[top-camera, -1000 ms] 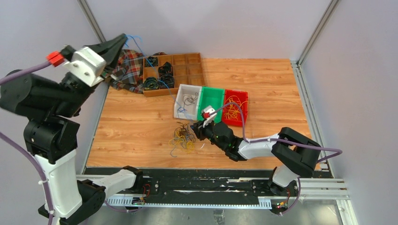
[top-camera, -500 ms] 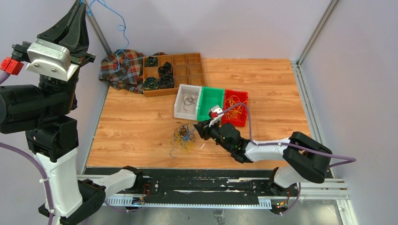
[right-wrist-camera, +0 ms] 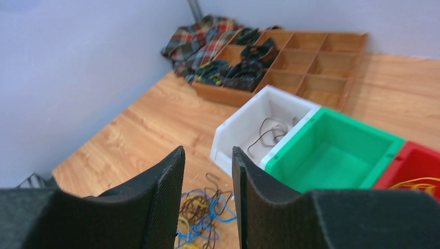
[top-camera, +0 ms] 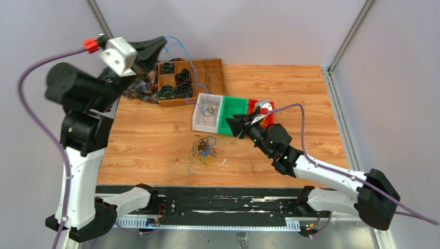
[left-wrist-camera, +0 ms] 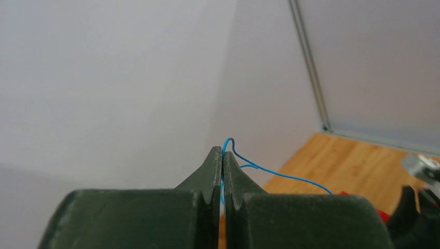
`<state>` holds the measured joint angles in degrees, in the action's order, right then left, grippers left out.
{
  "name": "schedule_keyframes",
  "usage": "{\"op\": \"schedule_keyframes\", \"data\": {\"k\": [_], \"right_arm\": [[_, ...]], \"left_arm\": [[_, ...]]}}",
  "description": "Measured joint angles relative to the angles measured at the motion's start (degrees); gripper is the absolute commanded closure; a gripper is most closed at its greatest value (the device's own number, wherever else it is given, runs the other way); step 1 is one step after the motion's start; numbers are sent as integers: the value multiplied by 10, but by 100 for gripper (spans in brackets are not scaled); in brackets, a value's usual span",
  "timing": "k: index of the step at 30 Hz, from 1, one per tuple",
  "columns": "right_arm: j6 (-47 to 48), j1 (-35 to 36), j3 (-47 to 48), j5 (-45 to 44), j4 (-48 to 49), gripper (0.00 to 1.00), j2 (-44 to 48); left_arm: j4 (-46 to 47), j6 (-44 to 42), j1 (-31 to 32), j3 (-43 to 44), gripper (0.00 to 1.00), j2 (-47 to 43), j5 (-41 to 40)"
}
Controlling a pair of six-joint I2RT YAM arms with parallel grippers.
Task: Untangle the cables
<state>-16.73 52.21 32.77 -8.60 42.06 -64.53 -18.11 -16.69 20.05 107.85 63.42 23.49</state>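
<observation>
One blue cable [top-camera: 190,65] hangs from the left end effector [top-camera: 158,45], clamped at its very tips at upper left, tail trailing toward the white bin [top-camera: 198,118]; it may slip or snag there, right end effector [top-camera: 234,123] narrowly parted, empty, over the green bin [top-camera: 231,106], tangle [top-camera: 202,152] at centre of the bench [top-camera: 150,132].

Top camera looks down from the near edge; right wrist looks far-left, sharing the white bin [top-camera: 203,127]; left wrist, raised, faces the wall [left-wrist-camera: 104,78].
</observation>
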Motion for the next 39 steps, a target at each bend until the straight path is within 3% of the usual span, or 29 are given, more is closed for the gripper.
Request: {"op": "schedule_keyframes", "data": {"k": [9,17,39], "right_arm": [[13,-73,34,-76,-112,61,68],[10,-136,33,-95,-178,62,64],[0,-176,9,-120,-232,63,78]], "left_arm": [[-10,49,46,-125,100,63,46],[9,47,97,-144,100,121,46],[17,-22,101,-172,100,274,73]]}}
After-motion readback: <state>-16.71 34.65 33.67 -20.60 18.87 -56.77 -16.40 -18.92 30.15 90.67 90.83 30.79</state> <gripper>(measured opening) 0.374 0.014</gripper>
